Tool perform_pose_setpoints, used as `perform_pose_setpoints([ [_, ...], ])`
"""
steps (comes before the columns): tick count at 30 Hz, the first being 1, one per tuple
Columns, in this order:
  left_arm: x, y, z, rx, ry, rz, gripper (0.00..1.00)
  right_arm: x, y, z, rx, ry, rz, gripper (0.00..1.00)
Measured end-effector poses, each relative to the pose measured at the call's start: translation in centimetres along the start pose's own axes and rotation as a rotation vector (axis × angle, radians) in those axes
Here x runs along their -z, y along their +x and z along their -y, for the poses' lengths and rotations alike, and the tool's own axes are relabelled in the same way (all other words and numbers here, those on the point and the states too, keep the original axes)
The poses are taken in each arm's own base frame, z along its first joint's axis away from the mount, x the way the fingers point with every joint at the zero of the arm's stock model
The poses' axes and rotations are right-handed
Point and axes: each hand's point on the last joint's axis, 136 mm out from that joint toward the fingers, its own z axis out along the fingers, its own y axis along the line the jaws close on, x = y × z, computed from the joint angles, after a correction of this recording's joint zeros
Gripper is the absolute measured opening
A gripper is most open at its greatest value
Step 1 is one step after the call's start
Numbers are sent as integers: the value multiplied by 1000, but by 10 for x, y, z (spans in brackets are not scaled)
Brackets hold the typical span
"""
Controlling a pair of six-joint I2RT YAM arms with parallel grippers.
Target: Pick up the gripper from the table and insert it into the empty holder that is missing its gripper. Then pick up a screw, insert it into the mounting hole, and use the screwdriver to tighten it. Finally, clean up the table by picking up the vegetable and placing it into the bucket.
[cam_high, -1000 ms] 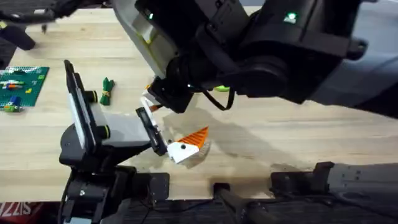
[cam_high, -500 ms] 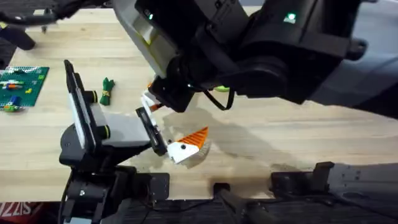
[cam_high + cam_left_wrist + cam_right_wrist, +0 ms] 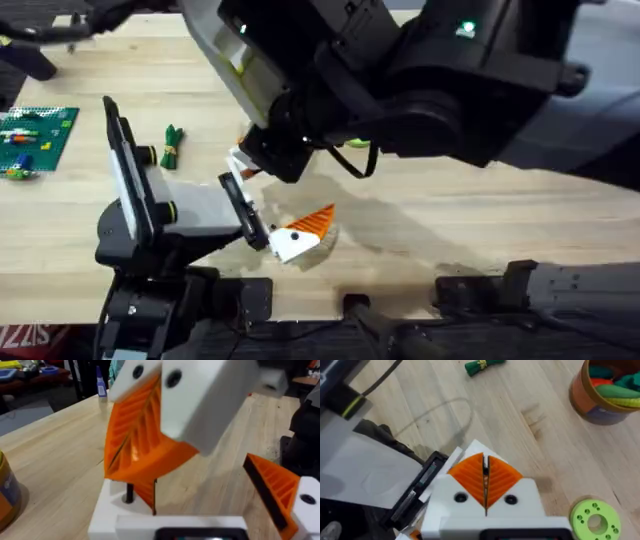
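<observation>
Insertion step: right claw (image 3: 485, 480), clenched apparently on the screw (image 3: 145, 492), hovers over the released left claw (image 3: 200, 510) and its now-filled holder (image 3: 107, 512); next, press it home.

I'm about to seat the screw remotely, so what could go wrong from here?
1. The screw seems pinched only by its end in the right gripper, right by the hole in the holder; pressing down may jam it or make it slip.
2. The bucket and green disc lie near; a wide retreat could knock them.
</observation>
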Motion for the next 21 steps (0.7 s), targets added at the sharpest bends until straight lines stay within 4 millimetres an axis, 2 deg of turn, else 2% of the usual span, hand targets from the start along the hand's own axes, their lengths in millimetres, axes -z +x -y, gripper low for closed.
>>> perform_pose_setpoints([
  [21,0,0,0,2,0,0,986,-13,4,-3,-2,-26,-22,7],
])
